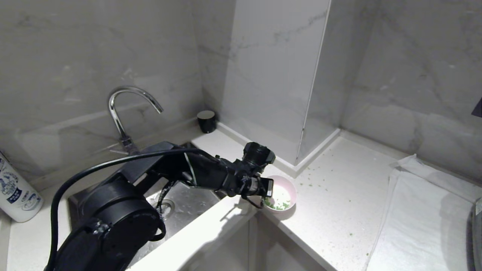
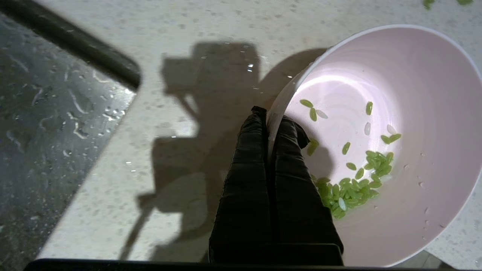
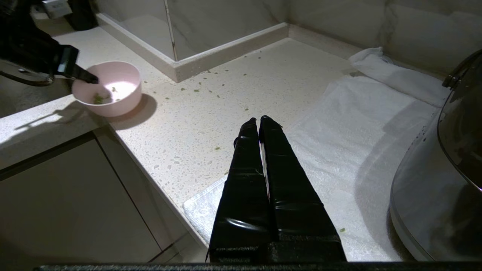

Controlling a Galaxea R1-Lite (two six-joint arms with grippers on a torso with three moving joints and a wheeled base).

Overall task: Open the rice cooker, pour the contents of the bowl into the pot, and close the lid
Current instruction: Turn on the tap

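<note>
The left hand (image 2: 274, 119) is clenched on the near rim of the bowl (image 1: 283, 192), one finger inside and one outside the wall; the pale pink bowl sits at the corner of the speckled desk (image 1: 339, 210), right beside the desk's front edge and just next to the sink (image 1: 188, 205). The contents (image 2: 354, 184) — small green bits with a few white ones — lie gathered low in the bowl near the gripping fingers, and the bowl looks tipped in the left wrist view, though whether it is lifted off the desk cannot be told. More green bits are scattered on the desk beyond the bowl, toward the marble column (image 1: 275, 75) that juts out from the wall; the column's base ledge runs close behind the bowl. A curved tap (image 1: 126, 109) stands behind the sink, a small black cup (image 1: 206, 121) sits in the back corner, and a white bottle with blue print (image 1: 15, 190) stands at the far left. To the right of the bowl the desk is bare stone up to a white towel (image 1: 421, 222); on the towel's far side, in the right wrist view, a rounded dark appliance (image 3: 448, 177) rises at the edge of the picture — too little shows to name its parts. The right hand (image 3: 258, 119) hangs over the near edge of the towel with its fingers pressed together, holding nothing, well apart from the bowl.
</note>
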